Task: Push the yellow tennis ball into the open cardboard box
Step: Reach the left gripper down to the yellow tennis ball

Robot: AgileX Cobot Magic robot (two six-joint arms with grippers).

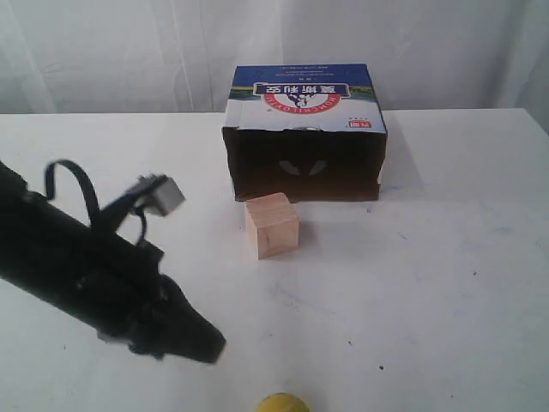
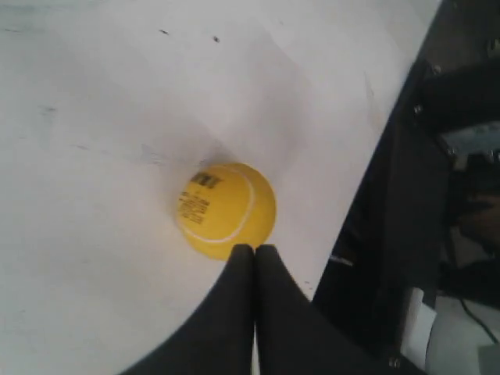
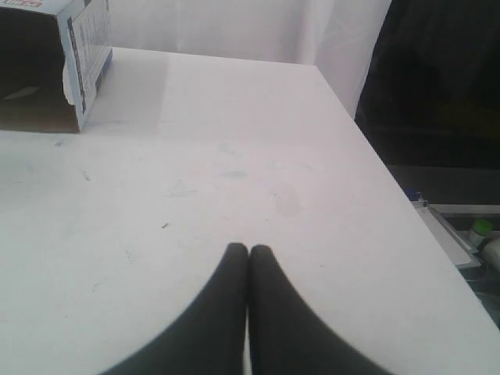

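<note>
The yellow tennis ball (image 1: 283, 403) lies at the table's near edge, only its top showing in the exterior view. In the left wrist view the ball (image 2: 226, 210) sits just past my left gripper (image 2: 255, 248), whose fingers are pressed together, tips at the ball's edge. In the exterior view the left gripper (image 1: 210, 348) is left of the ball. The open cardboard box (image 1: 304, 129) lies on its side at the back, dark opening toward the ball. My right gripper (image 3: 248, 249) is shut over bare table, with the box's corner (image 3: 74, 66) far off; this gripper is outside the exterior view.
A pale wooden cube (image 1: 272, 225) stands in front of the box opening, between the box and the ball. The table edge (image 2: 367, 195) runs close beside the ball, with dark equipment beyond it. The right table edge (image 3: 383, 168) drops off beside my right gripper.
</note>
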